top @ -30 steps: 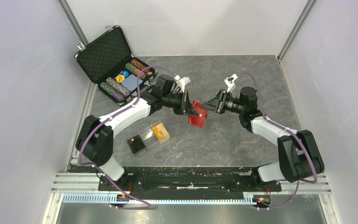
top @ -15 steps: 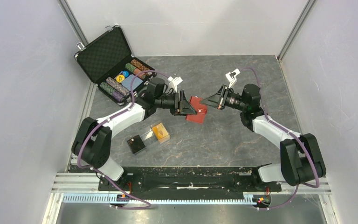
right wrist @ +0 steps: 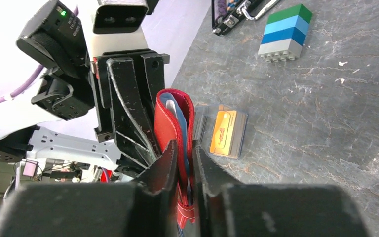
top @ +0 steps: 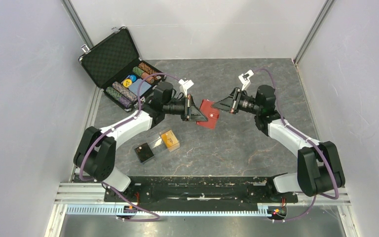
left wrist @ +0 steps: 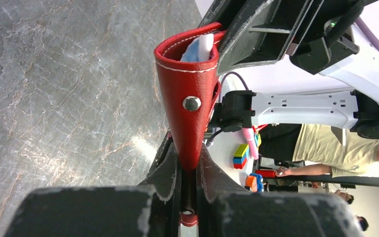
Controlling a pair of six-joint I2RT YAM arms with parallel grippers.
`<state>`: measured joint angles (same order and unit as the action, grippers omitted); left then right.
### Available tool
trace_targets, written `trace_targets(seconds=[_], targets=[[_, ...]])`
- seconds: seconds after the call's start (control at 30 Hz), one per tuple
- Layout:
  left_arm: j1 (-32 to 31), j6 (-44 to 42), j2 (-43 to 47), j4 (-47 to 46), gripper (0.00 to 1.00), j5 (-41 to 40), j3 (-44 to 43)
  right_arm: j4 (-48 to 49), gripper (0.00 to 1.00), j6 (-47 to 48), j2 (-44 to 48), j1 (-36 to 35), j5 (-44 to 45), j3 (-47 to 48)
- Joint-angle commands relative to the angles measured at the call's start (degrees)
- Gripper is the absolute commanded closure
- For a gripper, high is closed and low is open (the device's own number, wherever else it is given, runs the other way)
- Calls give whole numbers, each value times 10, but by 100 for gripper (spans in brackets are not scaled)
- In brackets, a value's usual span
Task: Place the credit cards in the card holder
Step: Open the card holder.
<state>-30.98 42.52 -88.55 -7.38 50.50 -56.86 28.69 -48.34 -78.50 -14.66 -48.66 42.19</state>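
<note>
Veined tabletop, stitched red card holder

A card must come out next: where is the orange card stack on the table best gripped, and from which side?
Likely from straight above, fingers across its two long edges. The orange card stack lies flat, face up, in a clear case, so only the edges offer a pinch. The left gripper sits nearer but is shut on the red card holder.
</note>
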Motion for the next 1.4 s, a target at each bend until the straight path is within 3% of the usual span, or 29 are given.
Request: trace_targets(seconds=[0.0, 0.07, 0.13, 0.2, 0.3, 0.5, 0.63, 1.0, 1.37], targets=[[4, -38, 20, 69, 98, -5, -31, -99, 70, 74, 5, 2, 54, 54], [4, -76, 21, 143, 98, -42, -51, -183, 44, 118, 11, -3, 94, 80], [4, -109, 21, 211, 98, -81, -76, -235, 24, 148, 19, -13, 132, 95], [3, -144, 20, 274, 98, -130, -101, -277, 15, 164, 22, -32, 164, 107], [2, -170, 15, 335, 98, -169, -131, -314, 10, 170, 14, -73, 195, 118], [-12, -188, 13, 370, 98, -203, -152, -328, 7, 148, -23, -148, 256, 137], [-24, -191, 12, 376, 98, -216, -152, -378, 12, 155, -51, -170, 308, 171], [-36, -198, 21, 384, 98, -233, -139, -409, 15, 167, -51, -172, 360, 178], [-40, -194, 17, 385, 98, -248, -139, -437, 32, 178, -65, -172, 353, 179]])
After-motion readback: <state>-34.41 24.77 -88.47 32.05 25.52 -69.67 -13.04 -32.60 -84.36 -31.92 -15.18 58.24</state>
